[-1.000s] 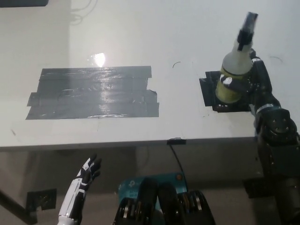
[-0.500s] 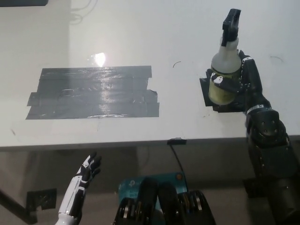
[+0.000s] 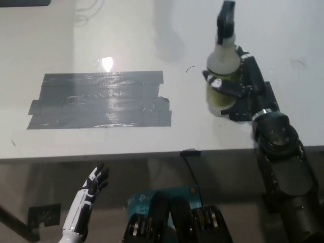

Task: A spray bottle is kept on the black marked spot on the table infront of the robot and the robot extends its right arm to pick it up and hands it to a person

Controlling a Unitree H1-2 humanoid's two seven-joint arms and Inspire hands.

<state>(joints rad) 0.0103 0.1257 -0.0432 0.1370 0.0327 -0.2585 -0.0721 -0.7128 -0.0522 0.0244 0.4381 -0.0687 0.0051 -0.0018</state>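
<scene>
Pickup done: right robot hand [image 3: 238, 88] gripping spray bottle [image 3: 221, 71] above desk [image 3: 152, 40]. Left robot hand [image 3: 93, 185] idle, open, below desk edge. Next: extend twd person, none in view.

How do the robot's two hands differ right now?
The right hand is black, reaches out over the white table and is closed around the spray bottle. The left hand is white, hangs low below the table's front edge and holds nothing, its fingers spread apart. The right hand is busy; the left hand only rests. Both are many-fingered hands on the ends of arms.
</scene>
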